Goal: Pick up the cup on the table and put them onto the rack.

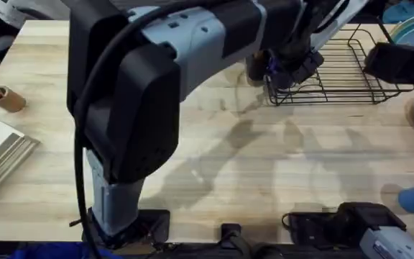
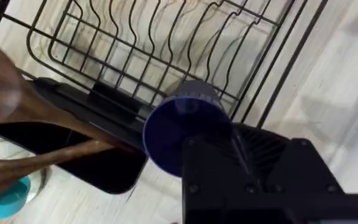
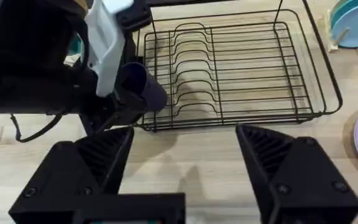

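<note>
The left gripper (image 3: 126,102) clamps the cup (image 2: 182,134), carried tilted at the near corner of the rack (image 3: 241,68), above its edge. The right gripper (image 3: 185,168) hangs over the table (image 1: 279,173) before the rack, fingers spread wide and empty.

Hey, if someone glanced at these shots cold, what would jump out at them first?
First, the left arm, looming large and dark across the overhead view as it reaches toward the far right. Next, the dark blue cup gripped in the left tool, held at the near-left corner of the black wire rack. The right tool hangs open over the table in front of the rack.
</note>
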